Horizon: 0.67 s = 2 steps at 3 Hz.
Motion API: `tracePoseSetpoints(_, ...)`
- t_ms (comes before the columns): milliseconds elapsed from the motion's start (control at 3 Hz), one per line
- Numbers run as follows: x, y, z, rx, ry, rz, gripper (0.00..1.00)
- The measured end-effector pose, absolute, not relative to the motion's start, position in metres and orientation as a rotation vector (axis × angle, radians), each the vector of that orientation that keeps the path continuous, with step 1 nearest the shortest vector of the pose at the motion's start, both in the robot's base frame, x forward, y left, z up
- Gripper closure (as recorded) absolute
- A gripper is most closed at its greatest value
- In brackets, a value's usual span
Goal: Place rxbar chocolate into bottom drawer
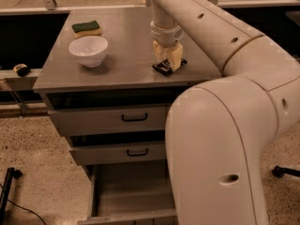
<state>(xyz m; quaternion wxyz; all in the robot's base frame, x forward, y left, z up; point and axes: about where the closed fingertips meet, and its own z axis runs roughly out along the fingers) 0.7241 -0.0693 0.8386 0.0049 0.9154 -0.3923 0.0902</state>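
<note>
The rxbar chocolate (163,68), a small black wrapped bar, lies on the grey cabinet top (122,55) near its front right. My gripper (168,63) reaches straight down onto it, with its pale fingers (176,56) closed around the bar's middle. The bar still rests on the top. The bottom drawer (126,193) is pulled out below, a plain grey tray. Its right part is hidden behind my arm.
A white bowl (89,50) and a green-and-yellow sponge (86,28) sit at the top's left. Two upper drawers with black handles (134,118) (137,152) are pushed in. My large arm body (225,149) fills the right foreground. A speckled floor lies on the left.
</note>
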Motion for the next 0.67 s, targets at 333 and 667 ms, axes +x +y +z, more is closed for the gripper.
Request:
tracePoseSetpoints(333, 0.700, -0.076, 0.865, 2.968, -1.344, 0.228, 1.00)
tracePoseSetpoints(667, 0.651, -0.089, 0.903, 3.145, -1.455, 0.141, 1.00)
